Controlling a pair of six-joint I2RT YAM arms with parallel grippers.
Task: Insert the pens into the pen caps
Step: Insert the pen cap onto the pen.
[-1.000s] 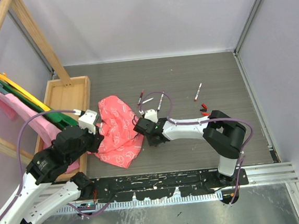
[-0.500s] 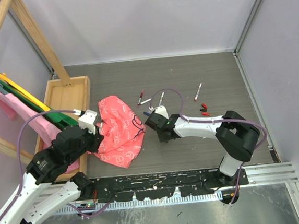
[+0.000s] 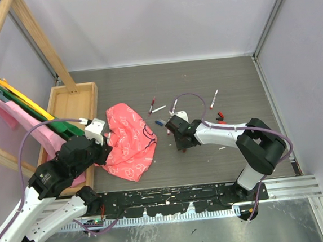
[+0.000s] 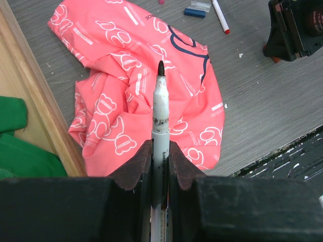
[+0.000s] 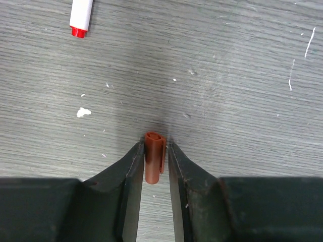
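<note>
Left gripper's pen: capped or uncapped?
Uncapped. In the left wrist view the pen clamped in the left gripper ends in a bare black tip, with nothing fitted over it.

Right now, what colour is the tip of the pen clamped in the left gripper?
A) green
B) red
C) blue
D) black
D: in the left wrist view the pen sticking out of the left gripper ends in a black tip, seen against the pink cloth.
</note>
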